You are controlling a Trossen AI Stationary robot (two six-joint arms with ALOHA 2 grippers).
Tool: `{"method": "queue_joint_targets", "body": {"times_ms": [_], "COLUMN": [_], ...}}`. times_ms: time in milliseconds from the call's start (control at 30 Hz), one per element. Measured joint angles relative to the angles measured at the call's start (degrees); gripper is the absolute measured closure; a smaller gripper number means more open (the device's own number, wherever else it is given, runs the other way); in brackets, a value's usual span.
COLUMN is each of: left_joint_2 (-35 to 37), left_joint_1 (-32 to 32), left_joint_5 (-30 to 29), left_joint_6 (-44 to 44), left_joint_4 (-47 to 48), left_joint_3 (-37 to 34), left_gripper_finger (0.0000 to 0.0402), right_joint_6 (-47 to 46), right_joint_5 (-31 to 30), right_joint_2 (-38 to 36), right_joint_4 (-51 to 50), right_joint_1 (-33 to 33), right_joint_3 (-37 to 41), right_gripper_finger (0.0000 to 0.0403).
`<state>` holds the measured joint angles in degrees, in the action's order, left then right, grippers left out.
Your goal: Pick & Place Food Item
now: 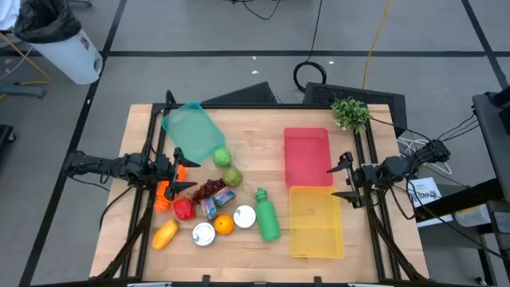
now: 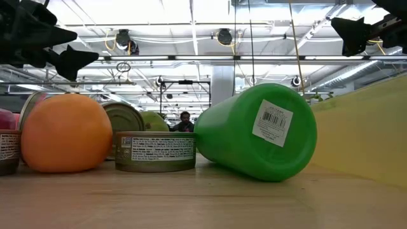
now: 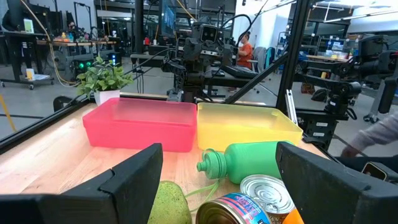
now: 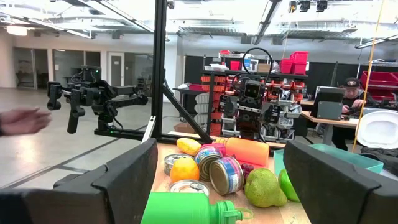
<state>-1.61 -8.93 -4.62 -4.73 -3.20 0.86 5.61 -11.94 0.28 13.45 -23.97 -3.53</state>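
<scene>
Step in hand: approach, nothing picked yet. Left hand (image 1: 182, 177) hangs left of centre in the high view, released and empty, above the food cluster on the desk (image 1: 255, 119). Right hand (image 1: 343, 182) waits right of centre, released, beside the bins.

Next move, as judged: lower the left hand onto one item, clench, and carry it to a bin.

Count: red bin (image 1: 307, 155) one; yellow bin (image 1: 316, 222) one; green bottle (image 1: 267, 215) one; orange (image 1: 224, 225) one; tins (image 1: 204, 233) at least four, some partly hidden.

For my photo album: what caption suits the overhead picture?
Two open robot grippers, left gripper and right gripper, flank toy food beside empty bins.
</scene>
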Motion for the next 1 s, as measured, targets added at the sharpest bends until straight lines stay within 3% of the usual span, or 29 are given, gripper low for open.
{"method": "queue_joint_targets", "body": {"times_ms": [167, 467, 633, 867, 1000], "left_joint_2": [0.00, 0.02, -0.11, -0.62, -1.28], "left_joint_1": [0.02, 0.02, -0.25, -0.20, -0.09], "left_joint_5": [-0.04, -7.41, -3.93, -4.70, -5.53], "left_joint_6": [-0.01, 4.46, -12.05, -22.66, -23.72], "left_joint_4": [-0.02, -1.55, -2.74, -1.41, 0.14], "left_joint_3": [0.00, 0.02, 0.00, 0.07, 0.05], "left_gripper_finger": [0.0078, 0.0078, 0.0078, 0.0078, 0.0078], "right_joint_6": [0.01, 0.01, 0.00, 0.02, 0.01], "right_joint_5": [0.01, 0.01, 0.02, 0.00, 0.01], "right_joint_2": [0.00, 0.01, 0.02, 0.00, 0.00], "right_joint_4": [-0.01, -0.01, 0.00, -0.02, 0.00], "right_joint_1": [-0.02, 0.00, 0.00, 0.00, -0.01], "right_joint_3": [-0.01, -0.02, -0.02, 0.00, -0.02], "right_gripper_finger": [0.0073, 0.0073, 0.0073, 0.0073, 0.0073]}}
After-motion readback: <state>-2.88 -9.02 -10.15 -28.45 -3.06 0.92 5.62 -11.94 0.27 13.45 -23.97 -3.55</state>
